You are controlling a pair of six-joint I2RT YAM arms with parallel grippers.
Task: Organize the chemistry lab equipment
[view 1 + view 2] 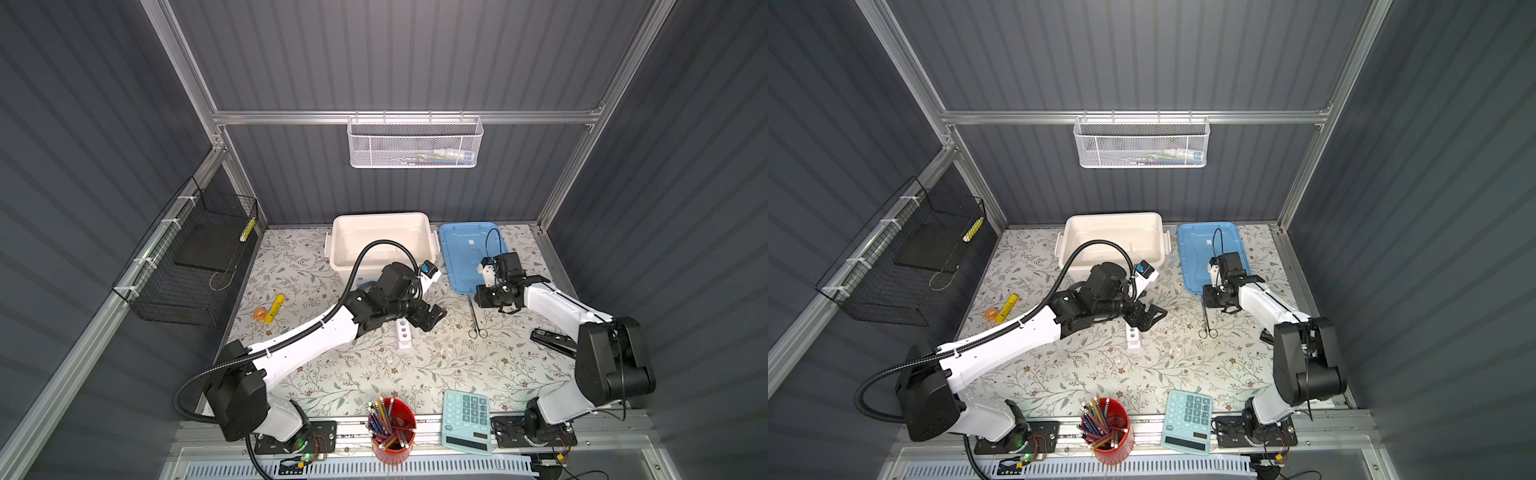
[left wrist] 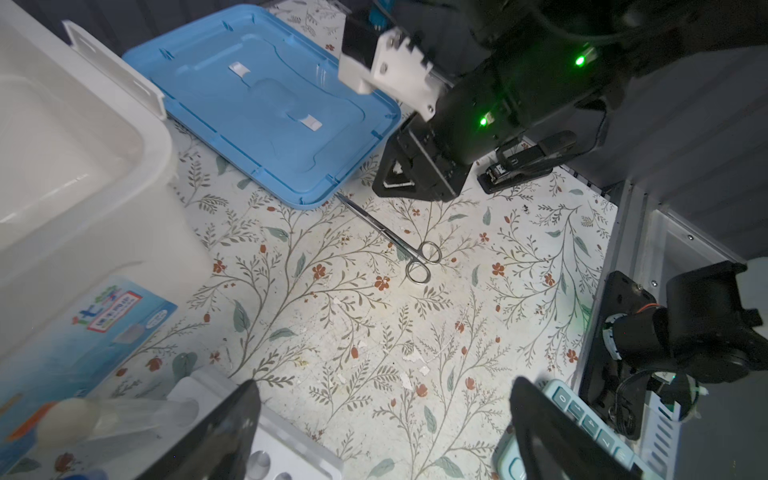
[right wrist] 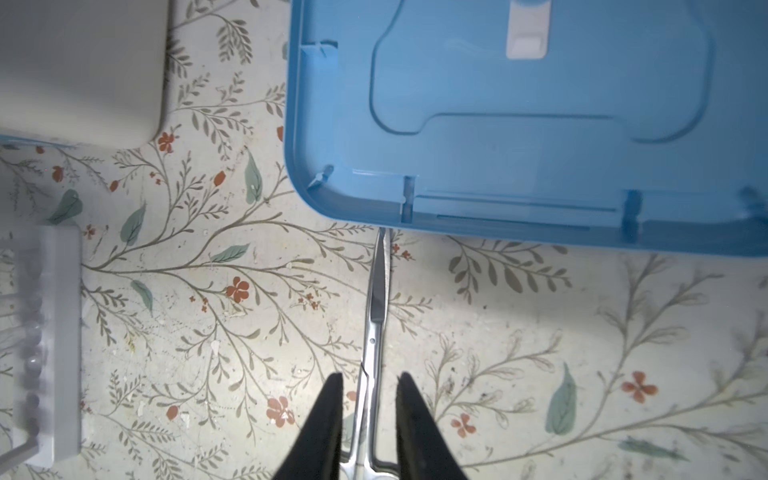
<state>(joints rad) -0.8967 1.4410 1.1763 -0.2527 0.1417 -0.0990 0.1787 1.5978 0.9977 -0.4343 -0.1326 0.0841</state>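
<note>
The white bin (image 1: 382,220) and the blue lid (image 1: 457,237) are set ahead of both grippers, the lid just beyond the right gripper (image 3: 370,376). The left gripper (image 2: 382,415) is spread wide with nothing between its jaws. The rack (image 2: 270,449) is seen just beside and below one of its fingers, and the tool lies well ahead of it.

The right gripper is the nearer one. Its jaws are parted a little and set astride the tool (image 3: 376,316). A sliver of table is visible on each side of the shank, so nothing is judged to be clamped.

The tool is laid flat on the table, its long axis running straight out from between the jaws. The blades are pointed forward to the lid's edge, which the tip meets or slips under; which cannot be told. The finger rings are placed behind the fingertips, toward the wrist.

The jaws are thus set across the axis, and a squeeze there is judged to be what a pick-up calls for. The thin steel shank may be expected to slip or pivot.
</note>
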